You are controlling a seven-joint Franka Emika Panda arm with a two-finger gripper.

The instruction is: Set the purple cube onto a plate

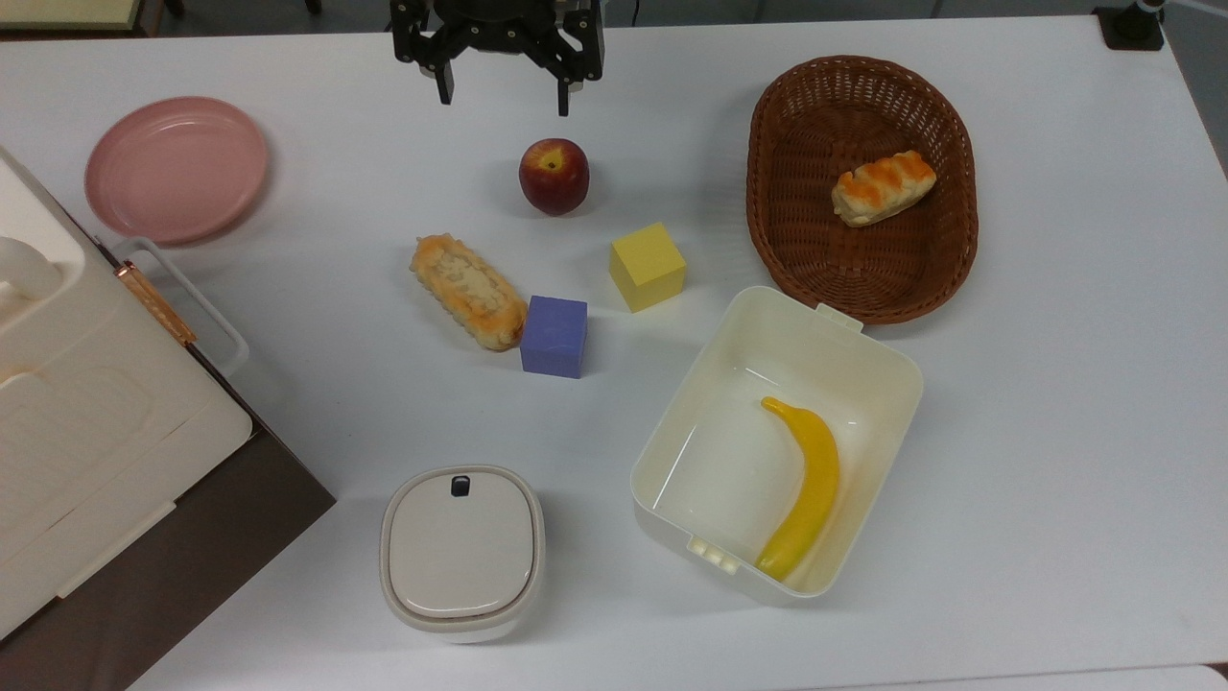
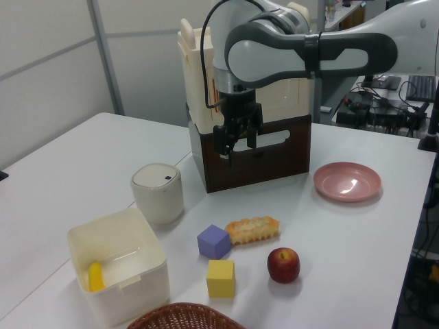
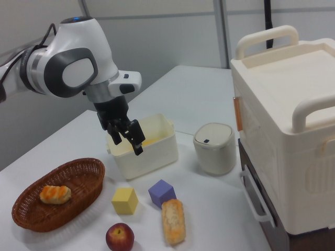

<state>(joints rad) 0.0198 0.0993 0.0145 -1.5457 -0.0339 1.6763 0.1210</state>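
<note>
The pincer (image 1: 503, 91) hangs spread and empty above the table (image 1: 1055, 403), at 12 o'clock from the purple cube (image 1: 554, 335) in the top view. The cube touches a bread roll (image 1: 469, 291) at its 10 o'clock, so descend straight and close on its 2 free faces. The plate (image 1: 177, 168) waits at 10 o'clock.

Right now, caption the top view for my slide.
Open gripper above the apple; purple cube touching a bread roll, pink plate empty.

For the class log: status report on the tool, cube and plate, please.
Tool open, empty, hovering above the apple. Purple cube on table, touching bread roll. Pink plate empty.
</note>
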